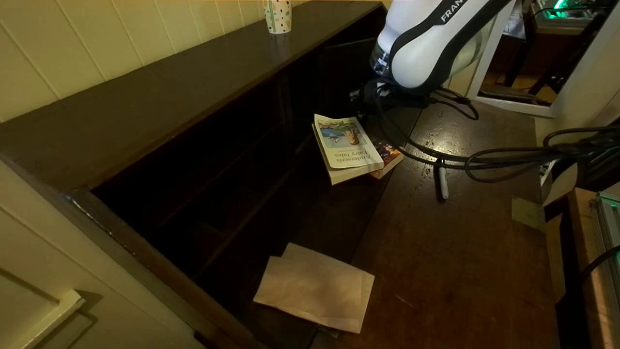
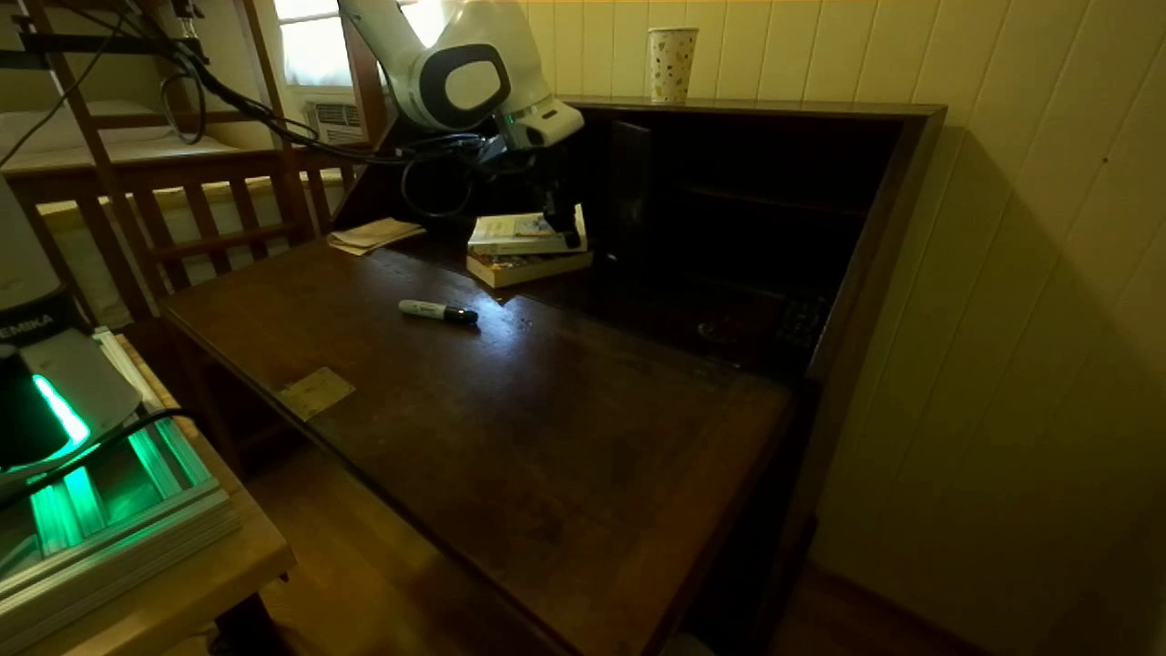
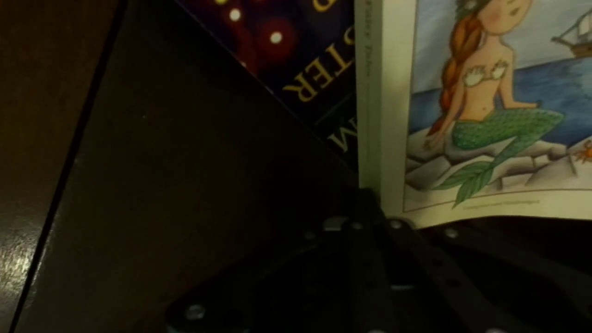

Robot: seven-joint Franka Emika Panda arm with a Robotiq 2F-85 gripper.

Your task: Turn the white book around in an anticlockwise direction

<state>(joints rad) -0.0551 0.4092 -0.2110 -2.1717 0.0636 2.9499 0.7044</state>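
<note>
White book (image 1: 345,150), its cover showing a mermaid by the sea, lies cover up near the back of the table (image 1: 460,271), on top of a dark book (image 3: 296,64) and at an angle to it. In the wrist view, the claw (image 3: 367,196) is pressed together, with nothing seen pinched in it, and its tip is right at a spine-side corner of the white book; whether it touches there cannot be told for sure. That corner juts past the edge of the dark book. If the turn is made by pushing, a shove aimed too near the middle could slide the white book along instead of swinging it round. Friction between the covers might drag the dark book with it, and, pushed too far off that lower perch, the white one could tip. Its cover edge curls up, so a tip set too high may catch under it and bend it; set too low, it may jam against the dark book.
</note>
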